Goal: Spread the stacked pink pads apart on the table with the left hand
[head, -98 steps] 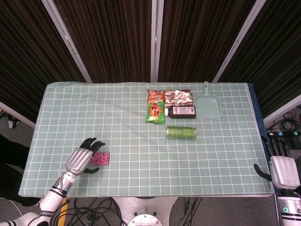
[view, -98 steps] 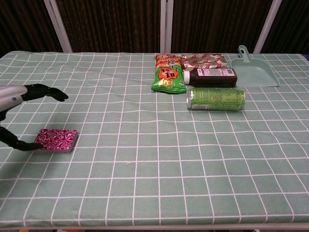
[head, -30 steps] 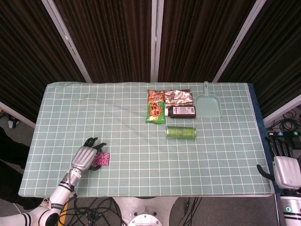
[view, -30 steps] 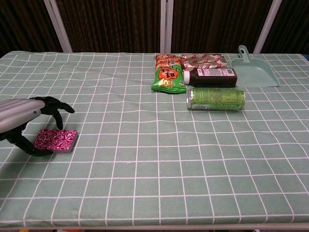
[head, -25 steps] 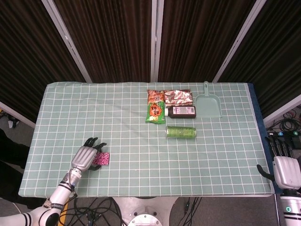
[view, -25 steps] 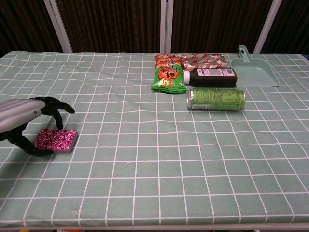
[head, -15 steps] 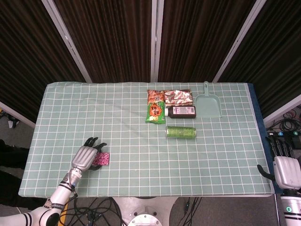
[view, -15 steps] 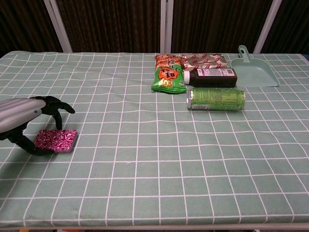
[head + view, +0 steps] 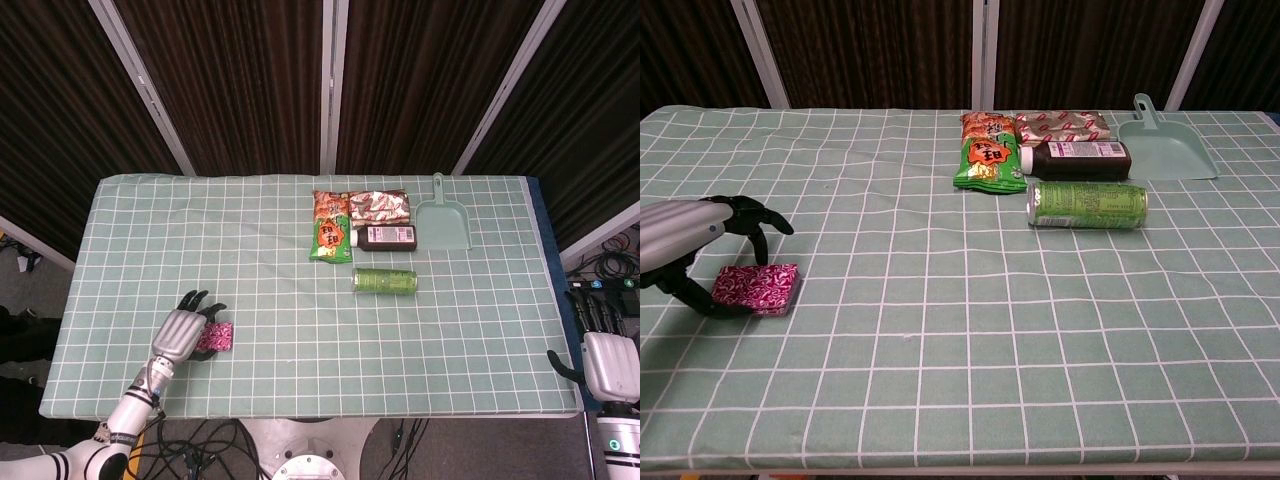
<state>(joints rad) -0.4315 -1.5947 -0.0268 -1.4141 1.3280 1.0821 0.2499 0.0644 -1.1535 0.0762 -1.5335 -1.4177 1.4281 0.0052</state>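
The stack of pink patterned pads [image 9: 216, 337] [image 9: 757, 288] lies flat near the table's front left corner. My left hand [image 9: 183, 330] [image 9: 698, 243] arches over its left side. The dark fingers [image 9: 760, 220] curl above the stack's far edge without clearly touching it. The thumb [image 9: 702, 299] rests against the stack's near left edge. The stack sits on the cloth and its top pad is starting to lift. My right hand [image 9: 606, 360] hangs beyond the table's right edge with its fingers straight and nothing in it; the chest view does not show it.
At the back centre lie a snack bag [image 9: 987, 150], a foil pack [image 9: 1062, 125], a dark bottle [image 9: 1076, 159], a green can [image 9: 1087, 204] on its side and a teal dustpan [image 9: 1168, 143]. The green checked tablecloth [image 9: 940, 330] covers the table.
Since 3.3 s ago my left hand has closed in over the stack, fingers curling down and thumb sliding to its edge. Over the last second it has barely moved. The right hand is still.
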